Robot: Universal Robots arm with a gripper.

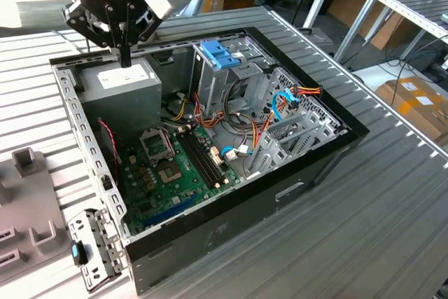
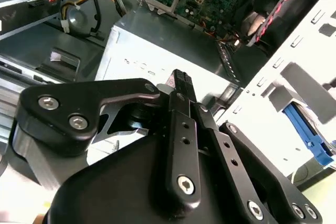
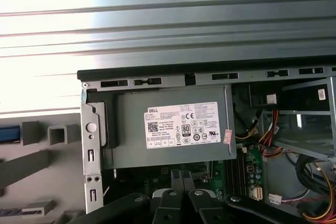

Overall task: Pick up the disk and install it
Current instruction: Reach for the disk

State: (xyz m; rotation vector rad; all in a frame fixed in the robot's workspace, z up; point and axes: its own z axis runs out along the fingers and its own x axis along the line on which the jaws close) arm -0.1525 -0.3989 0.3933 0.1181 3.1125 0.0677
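My gripper [image 1: 126,59] hangs shut and empty just above the grey power supply [image 1: 129,82] in the back corner of the open computer case [image 1: 294,180], on the exterior view's left. In both wrist views the black fingertips [image 2: 181,80] press together over the supply's labelled top [image 3: 173,127]. A light-blue strip [image 3: 9,134] lies on the grey fixture [image 3: 42,150] outside the case; I cannot tell whether it is the disk. The tall grey drive cage [image 1: 210,85] with a blue plastic bracket [image 1: 218,52] on top stands inside the case.
The case lies on a ribbed metal table [image 1: 392,215]. Inside are the motherboard [image 1: 175,173], coloured cables [image 1: 280,106] and a second metal cage [image 1: 287,138]. The grey fixture outside the case carries a blue piece [image 2: 310,135]. Benches and a cardboard box [image 1: 413,99] stand beyond.
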